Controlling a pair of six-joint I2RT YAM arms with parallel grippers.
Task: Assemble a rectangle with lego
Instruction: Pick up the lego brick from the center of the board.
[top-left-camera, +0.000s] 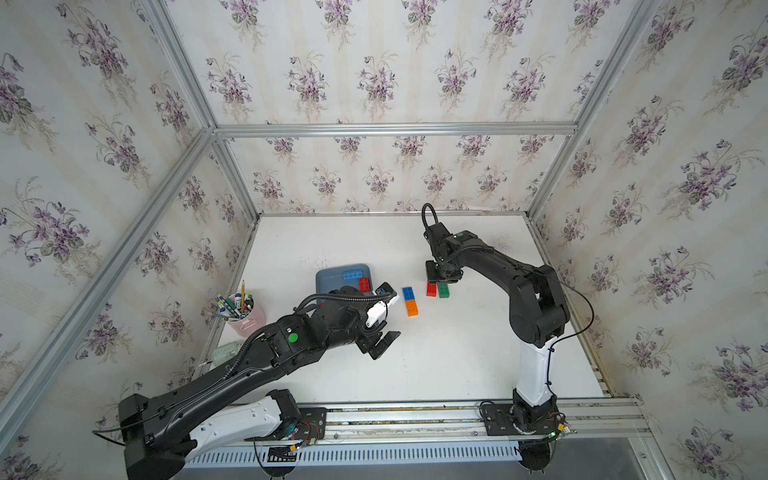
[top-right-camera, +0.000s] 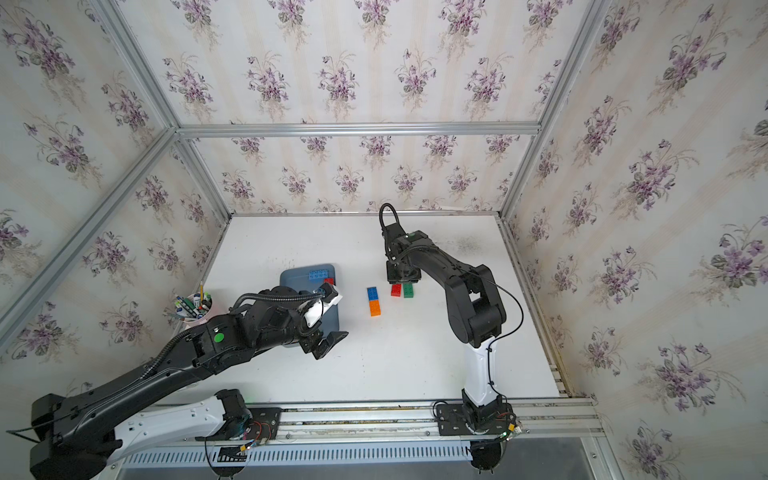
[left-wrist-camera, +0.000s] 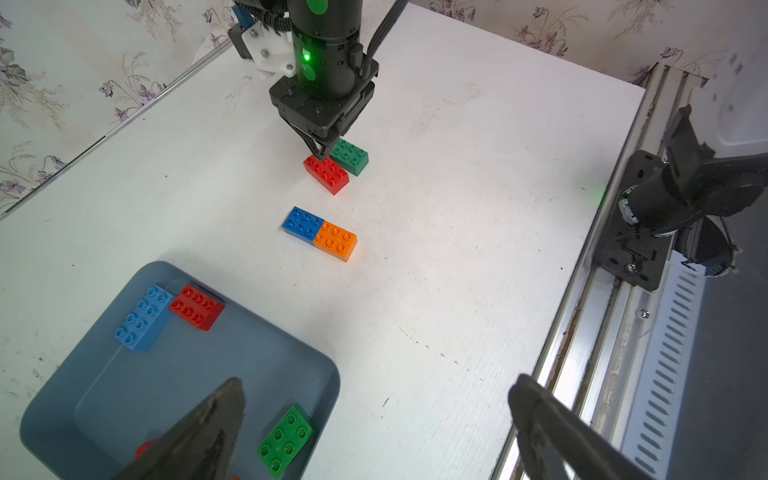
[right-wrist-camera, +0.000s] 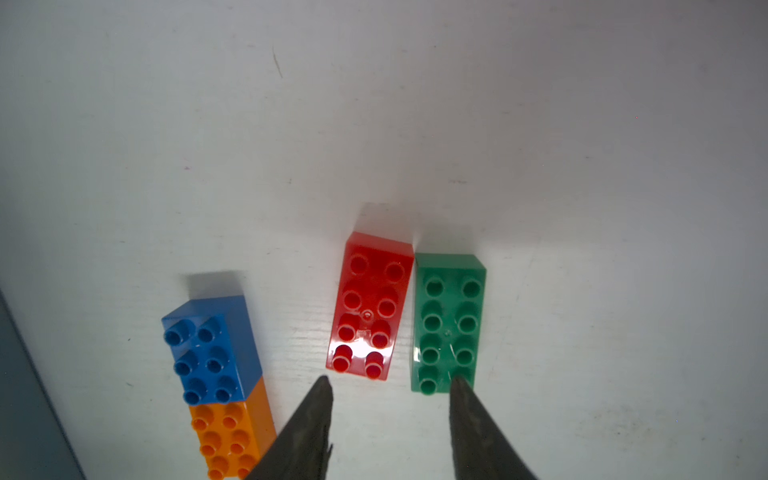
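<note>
glossy plastic bricks, studs up. on the white worktop (top-left-camera: 457, 353): blue brick (right-wrist-camera: 208, 353) and orange brick (right-wrist-camera: 228, 436), six studs each, butted end to end in one flush strip. near it, red brick (right-wrist-camera: 368, 307) and green brick (right-wrist-camera: 449, 324), oblong, eight studs each, long sides together. they touch at one corner with a thin wedge gap toward the other end, red slightly skewed. the strip lies between that pair and the tray (left-wrist-camera: 104, 399).

right fingers (right-wrist-camera: 316, 415): matte black, tapered, part open, gripping nothing. tips sit at the pair's end, one just beside red's corner, one overlapping green's end. contact: cannot tell.

left fingers (left-wrist-camera: 208, 428): spread wide, empty, one above the tray, the other above bare worktop.

tray: smooth blue-grey, shallow, rounded corners. inside, an oblong light blue brick (left-wrist-camera: 143, 318) touches a second red brick (left-wrist-camera: 196, 307). a second green brick (left-wrist-camera: 286, 440) sits alone near a corner. in both top views the left arm (top-left-camera: 257, 357) covers much of the tray.

pink cup (top-left-camera: 249, 324) of pens at the worktop edge, aluminium rail (top-left-camera: 415, 411) along the front, floral wallpaper (top-left-camera: 374, 83) all round.
</note>
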